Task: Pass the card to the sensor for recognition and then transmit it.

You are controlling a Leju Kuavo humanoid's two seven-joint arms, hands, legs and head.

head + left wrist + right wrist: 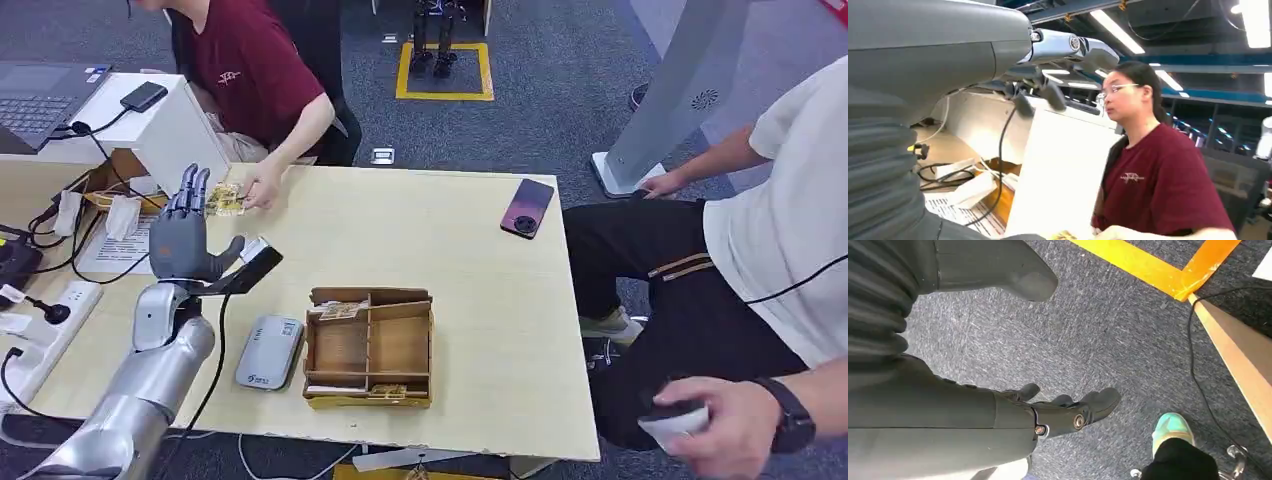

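The left hand [183, 243] is raised over the far-left part of the wooden table [470, 290], palm facing away, fingers stretched out and apart with nothing in them. Just beyond its fingertips sits the card [226, 198], a small yellowish thing on the far edge of the table. A person in a dark red shirt [250, 65] seated on the far side has a hand [262, 187] touching it. So the card is with the person, not with the robot.

Just right of the robot's thumb is its own dark, flat wrist camera on a cable. Nearer the robot lies a grey device [269, 351], and right beside that a wooden compartment tray [369, 347] holding a few cards. A phone [527, 207] lies face down towards the far-right side of the table.

The right hand [1058, 415] hangs down over grey carpet, fingers loosely curled and apart, holding nothing.

On the right, a second person in a white shirt [790, 200] sits next to the table, holding something small and white.
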